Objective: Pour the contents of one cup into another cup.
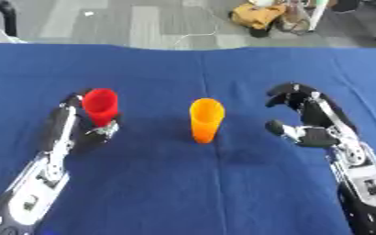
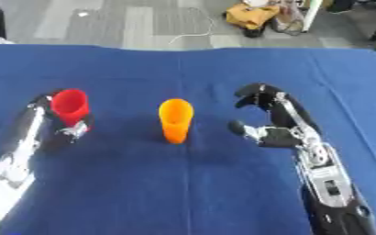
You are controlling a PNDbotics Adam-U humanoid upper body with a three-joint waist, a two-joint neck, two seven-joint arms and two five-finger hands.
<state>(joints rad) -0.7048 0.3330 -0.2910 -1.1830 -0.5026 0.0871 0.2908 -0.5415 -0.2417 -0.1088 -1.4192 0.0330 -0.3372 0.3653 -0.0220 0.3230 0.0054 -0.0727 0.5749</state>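
Now the left hand (image 1: 91, 131) grips the red plastic cup (image 1: 101, 106) at centre-left; the right hand (image 1: 303, 114) waits wide open. Next, probably tip it over the upright orange plastic cup (image 1: 206, 120).

- Even, bright, diffuse light falls over the blue tablecloth (image 1: 183, 183); no glare or hot spots show on it.
- Shadows are soft and weak: a faint dark patch lies on the cloth just in front of the orange cup (image 1: 206, 120), and another beside the red cup (image 1: 101, 106).
- Both views look soft overall, with smeared edges on the cups and on both hands.
- The floor (image 1: 143, 23) beyond the table is paler and washed out, its clutter blurred.
- The far table edge bows slightly, suggesting mild lens distortion.
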